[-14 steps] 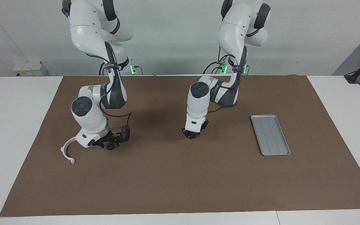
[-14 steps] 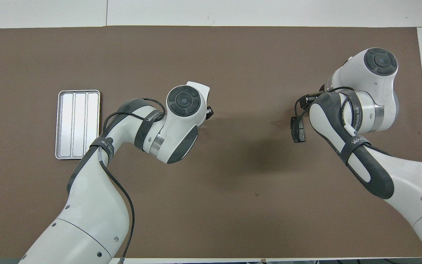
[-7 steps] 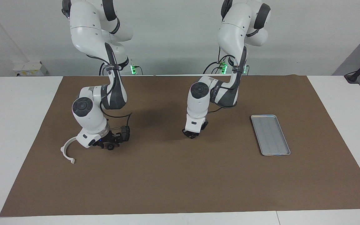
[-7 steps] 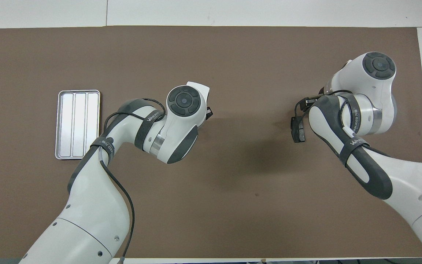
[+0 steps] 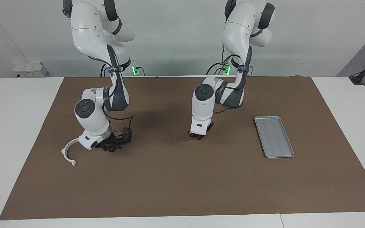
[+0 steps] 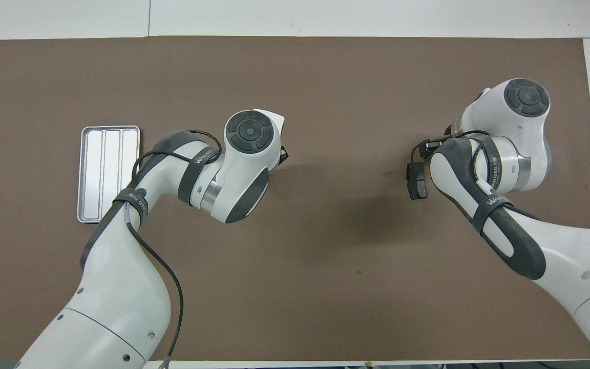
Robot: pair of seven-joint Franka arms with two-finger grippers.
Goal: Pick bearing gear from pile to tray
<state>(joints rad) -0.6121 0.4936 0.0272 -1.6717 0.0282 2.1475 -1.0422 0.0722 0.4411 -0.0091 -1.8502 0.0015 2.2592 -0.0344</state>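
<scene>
Hanging low at centre frame, the left gripper (image 5: 197,136) is pinched shut, contents hidden; tray (image 5: 274,136) sits empty at right; at left the right gripper (image 5: 108,146), jaws unreadable, works the pile (image 5: 114,146) beside the white bracket (image 5: 66,152)

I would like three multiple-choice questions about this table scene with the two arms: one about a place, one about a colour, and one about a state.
1. Where does the flat rectangular silver-grey metal tray lie?
A. toward the left arm's end of the table
B. toward the right arm's end
C. on the white curved plastic bracket

2. What colour is the mat that covers the table?
A. green
B. brown
C. blue

3. What is in the tray?
A. a gear
B. two plates
C. nothing

Answers:
1 A: the tray is beside the left arm; the white curved plastic bracket lies by the right gripper.
2 B: the mat is plainly brown.
3 C: only its bare ridges show; the left gripper is over the mat.
</scene>
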